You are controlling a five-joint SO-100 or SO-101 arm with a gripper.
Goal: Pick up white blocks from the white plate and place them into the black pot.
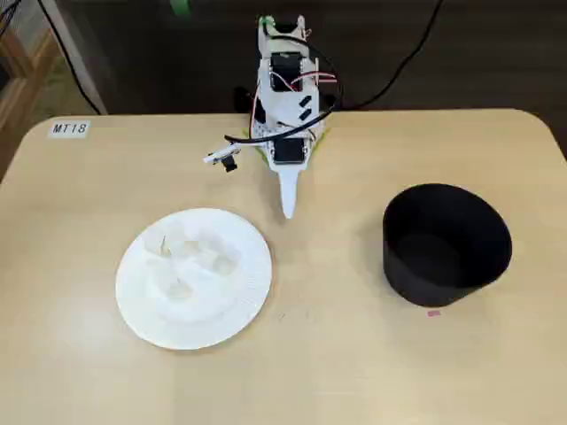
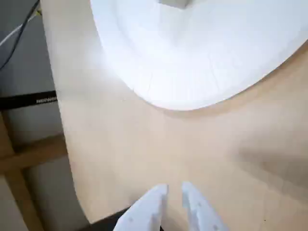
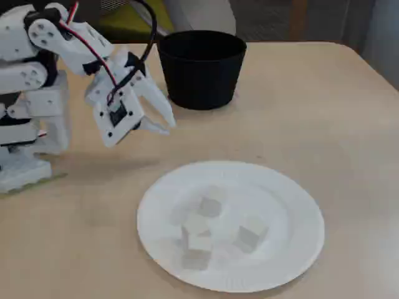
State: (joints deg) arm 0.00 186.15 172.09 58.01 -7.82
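- The gripper (image 3: pixel 163 121) hangs above bare table with its jaws nearly together and nothing between them; the wrist view shows only a thin gap at the fingertips (image 2: pixel 155 197).
- In a fixed view the white plate (image 1: pixel 257 266) lies at about seven o'clock from the gripper, the black pot (image 1: pixel 447 243) at about four o'clock.
- The white blocks (image 3: pixel 211 207) sit clustered mid-plate, about four as far as I can tell, and the pot looks empty.
- My judgement: the first reach is in hand, no block yet taken.
- Next: widen the jaws, swing over the plate, descend astride one block.
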